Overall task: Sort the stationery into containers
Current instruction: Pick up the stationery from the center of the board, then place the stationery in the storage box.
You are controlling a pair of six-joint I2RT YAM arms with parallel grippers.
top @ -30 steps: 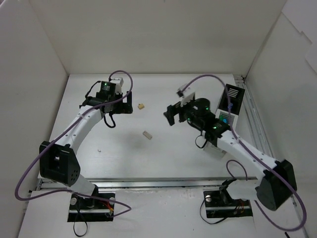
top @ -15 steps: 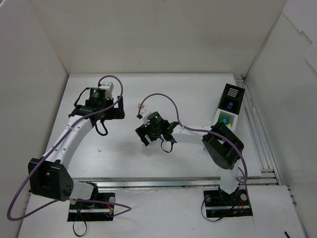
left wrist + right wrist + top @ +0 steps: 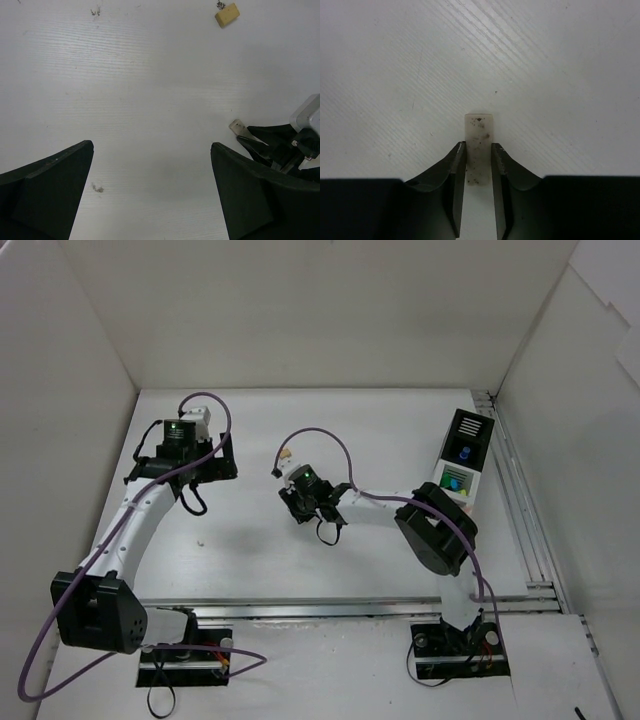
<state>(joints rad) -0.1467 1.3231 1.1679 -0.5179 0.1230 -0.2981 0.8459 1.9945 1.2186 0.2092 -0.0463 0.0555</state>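
Nearly all of the sorting looks done, judging by how little lies loose. White desk (image 3: pixel 240 560): flat, matte, faintly ribbed, with a few dark specks, and only two small pieces show on it. Organizer (image 3: pixel 470 423): a narrow rectangular unit at the right edge, with one black slotted section and two white ones. A blue round cap and a teal item show inside, and the rest of its contents cannot be made out. Left gripper (image 3: pixel 151 145): dark wedge-shaped fingers spread wide with nothing between them, hovering over bare desk. Right gripper (image 3: pixel 479 147): dark curved fingers closed against both long sides of the white eraser (image 3: pixel 479 127). This is a slim rectangular block, dull and dirt-flecked, near mid-desk and well apart from the organizer. Tan eraser (image 3: pixel 227 14): a small chunky block lying free beyond it. Both erasers are left to be binned.
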